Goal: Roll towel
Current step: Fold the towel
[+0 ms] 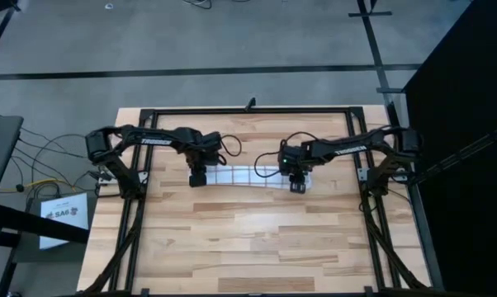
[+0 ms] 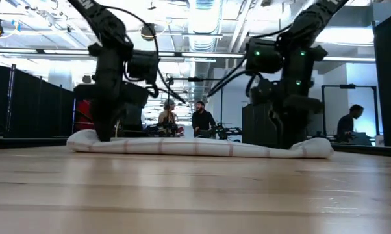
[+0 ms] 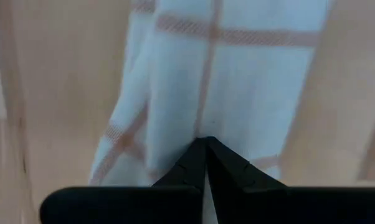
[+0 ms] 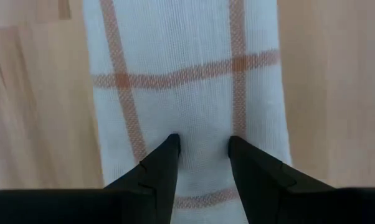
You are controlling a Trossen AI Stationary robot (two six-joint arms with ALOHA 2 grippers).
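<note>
Two grippers sit on the towel (image 1: pixel 250 176), one at each end. Towel is folded into a long narrow strip lying across the table (image 1: pixel 257 247), nearer the far edge than the near one, roughly centred btwn the left and right edges. White cloth w/ thin grid lines; in the low view it reads as a low, soft strip (image 2: pixel 195 147) flat on the wood.

Left gripper (image 1: pixel 197 179) is down on the strip's left end; left wrist view shows its fingers (image 3: pixel 228 168) pressed together, tips touching, resting on the cloth (image 3: pixel 237 81).

Right gripper (image 1: pixel 297 186) is down on the right end; right wrist view shows its fingers (image 4: pixel 162 165) spread a little, a gap btwn them, both tips on the cloth (image 4: pixel 187 56).

Low view: people in the room behind (image 2: pixel 200 119).
</note>
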